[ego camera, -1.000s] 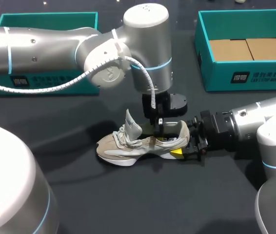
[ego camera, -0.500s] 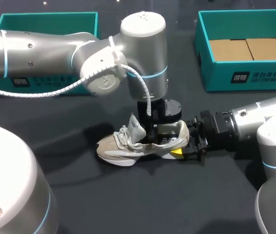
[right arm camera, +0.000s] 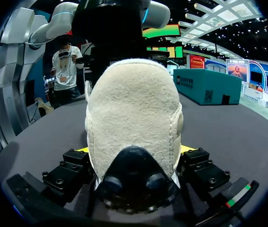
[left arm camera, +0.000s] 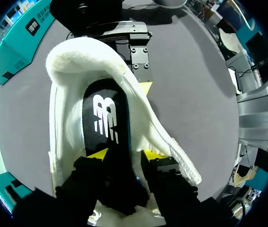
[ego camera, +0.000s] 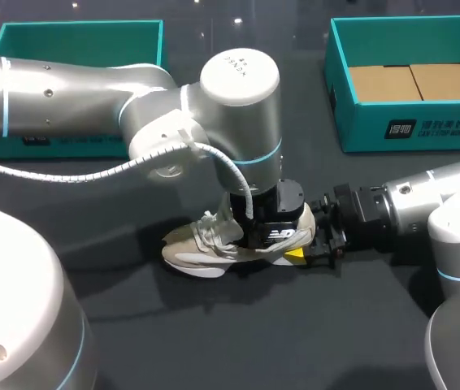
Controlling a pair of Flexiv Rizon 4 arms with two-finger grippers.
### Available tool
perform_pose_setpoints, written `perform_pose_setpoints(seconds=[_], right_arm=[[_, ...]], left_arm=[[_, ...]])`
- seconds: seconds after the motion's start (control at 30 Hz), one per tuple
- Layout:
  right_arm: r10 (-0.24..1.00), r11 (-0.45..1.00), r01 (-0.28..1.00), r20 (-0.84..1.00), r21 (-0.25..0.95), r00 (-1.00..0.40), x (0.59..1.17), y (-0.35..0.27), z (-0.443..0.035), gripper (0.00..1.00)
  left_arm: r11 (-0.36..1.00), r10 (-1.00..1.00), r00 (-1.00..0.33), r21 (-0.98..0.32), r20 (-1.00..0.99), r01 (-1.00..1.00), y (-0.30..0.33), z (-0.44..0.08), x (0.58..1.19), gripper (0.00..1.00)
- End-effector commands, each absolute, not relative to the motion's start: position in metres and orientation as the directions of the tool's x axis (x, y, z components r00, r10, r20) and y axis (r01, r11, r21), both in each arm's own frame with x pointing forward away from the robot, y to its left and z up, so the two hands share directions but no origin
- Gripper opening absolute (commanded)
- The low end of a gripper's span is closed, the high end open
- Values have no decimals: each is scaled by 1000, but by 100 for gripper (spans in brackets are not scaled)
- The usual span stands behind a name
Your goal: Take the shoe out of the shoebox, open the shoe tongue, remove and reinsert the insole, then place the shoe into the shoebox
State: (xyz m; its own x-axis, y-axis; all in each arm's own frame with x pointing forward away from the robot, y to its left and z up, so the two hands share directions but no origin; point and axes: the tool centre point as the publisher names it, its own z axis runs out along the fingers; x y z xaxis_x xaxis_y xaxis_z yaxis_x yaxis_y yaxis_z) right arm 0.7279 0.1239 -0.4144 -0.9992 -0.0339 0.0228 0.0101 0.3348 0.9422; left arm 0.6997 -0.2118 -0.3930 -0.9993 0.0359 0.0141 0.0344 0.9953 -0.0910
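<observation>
A beige sneaker lies on its sole on the dark table, toe to the left. My left gripper points straight down into the shoe's mouth. In the left wrist view its fingers stand apart on either side of the black insole, which lies inside the shoe; the left gripper is open. My right gripper comes in low from the right and is shut on the shoe's heel, one finger on each side. The tongue is standing up just left of the left gripper.
A teal shoebox with brown cardboard in its bottom stands at the back right. A second teal box sits at the back left, partly behind my left arm. Bare table lies in front of the shoe.
My left gripper has come down into the shoe with the insole, and its fingers have spread apart. The raised tongue is still in sight beside the gripper. The right arm has kept still.
</observation>
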Motion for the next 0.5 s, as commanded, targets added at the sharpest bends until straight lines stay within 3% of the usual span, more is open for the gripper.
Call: perform_pose_setpoints(seconds=[0.03,0.3,0.4,0.5], right_arm=[[-32,339,13,25,941,-999,727,127,-416,0],[-32,339,13,25,941,-999,727,127,-416,0],[-32,339,13,25,941,-999,727,127,-416,0],[-32,339,13,25,941,-999,727,127,-416,0]], left_arm=[[998,23,-998,-61,-60,26,-222,-406,698,42],[999,-22,-988,-26,-151,-18,-221,-415,714,41],[999,-43,-985,-22,-167,-40,-219,-416,722,37],[998,-56,-984,-24,-168,-52,-217,-415,728,27]])
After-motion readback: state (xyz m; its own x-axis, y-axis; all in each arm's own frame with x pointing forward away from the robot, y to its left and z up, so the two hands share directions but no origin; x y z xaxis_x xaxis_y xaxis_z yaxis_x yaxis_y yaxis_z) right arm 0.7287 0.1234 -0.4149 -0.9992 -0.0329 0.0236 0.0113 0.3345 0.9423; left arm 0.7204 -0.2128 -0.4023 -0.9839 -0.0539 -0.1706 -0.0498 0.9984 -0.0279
